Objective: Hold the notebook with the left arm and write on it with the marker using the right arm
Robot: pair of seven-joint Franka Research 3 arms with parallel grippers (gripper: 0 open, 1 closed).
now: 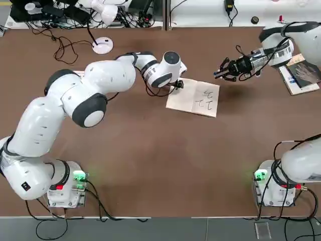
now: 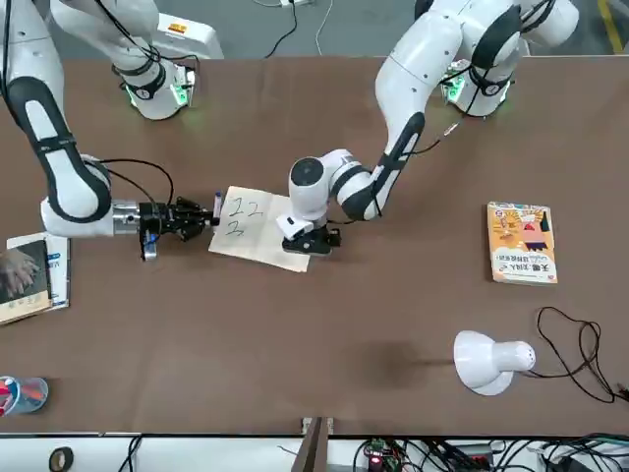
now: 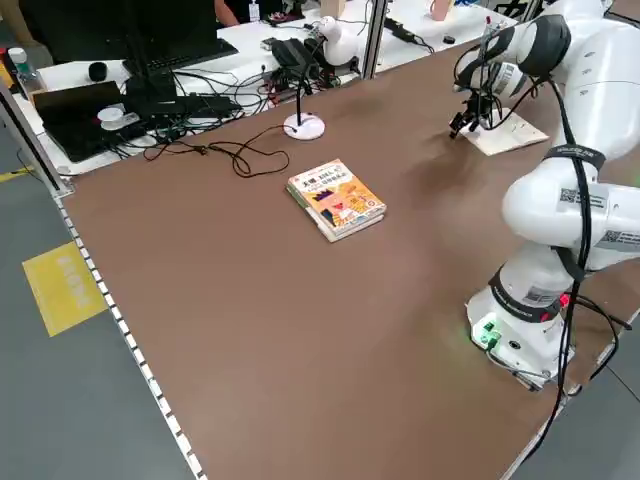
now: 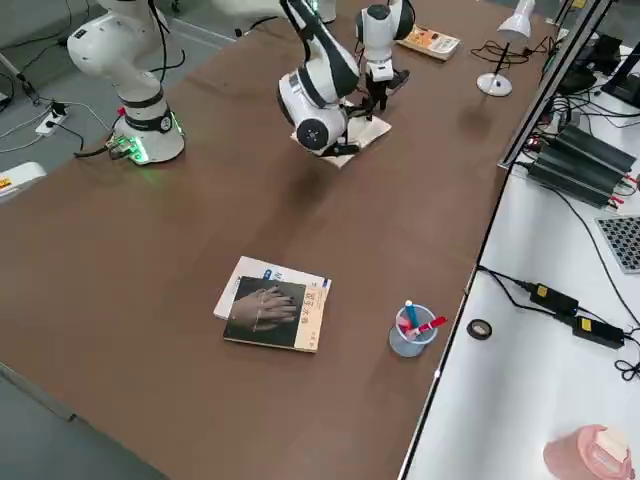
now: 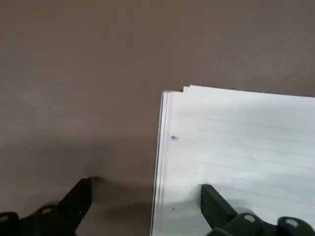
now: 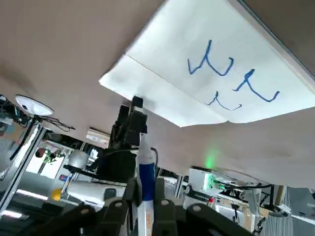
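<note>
Across the middle of the top view, the brown table (image 1: 150,160) is carrying everything, and the bulky left arm (image 1: 95,85) is reaching from the lower left up toward the centre. Its left gripper (image 1: 178,86) is pressing down on the far-left corner of the notebook (image 1: 193,98), fingers spread apart with one fingertip (image 5: 216,206) on the paper and the other on the table beside it. At the upper right of that view the right arm (image 1: 281,47) is stretching in, its right gripper (image 1: 223,70) hanging just off the notebook's upper right edge, clamped tight around the marker (image 6: 145,172). On the open page a few handwritten strokes (image 1: 206,99) are showing. Over at the far right edge a dark-covered book (image 1: 301,73) is lying well apart from the notebook.
</note>
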